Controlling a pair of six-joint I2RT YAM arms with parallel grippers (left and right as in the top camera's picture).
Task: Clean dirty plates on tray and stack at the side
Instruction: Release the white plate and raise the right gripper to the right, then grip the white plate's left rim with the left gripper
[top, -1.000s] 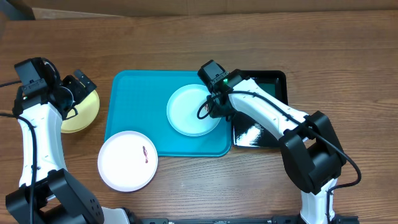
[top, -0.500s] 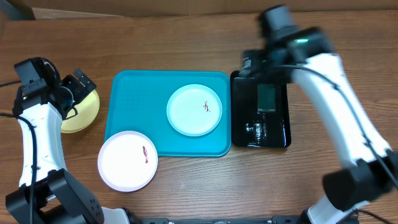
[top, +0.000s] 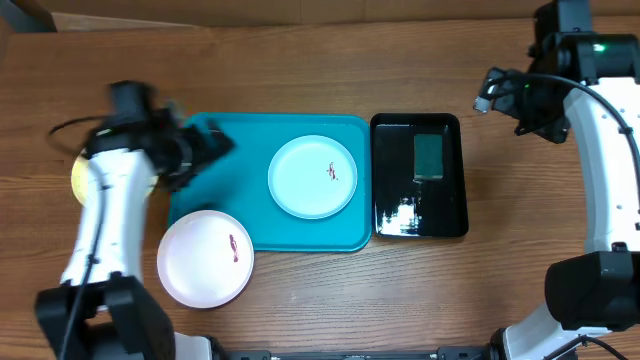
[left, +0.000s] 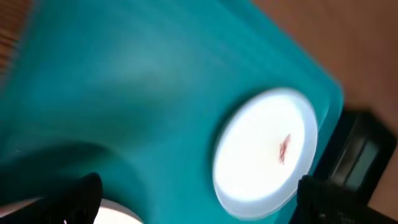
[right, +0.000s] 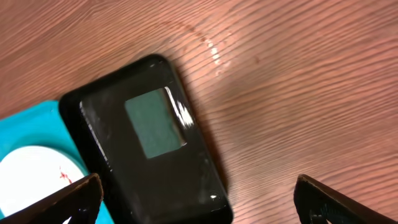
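Right gripper withdrawn, pale blue plate well apart

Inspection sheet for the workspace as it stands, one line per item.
Surface: wooden table.
Job's things: pale blue plate on teal tray, smeared; white plate, smeared, overlapping the tray's near-left corner; yellow plate mostly hidden behind the left arm.
Clutter: black tray holding a green sponge.
Grippers: left gripper open, empty, over the tray; right gripper open, empty, over the table right of the black tray.
Cables: black cables on the arms, clear of the plates.
Surroundings: nothing seen.
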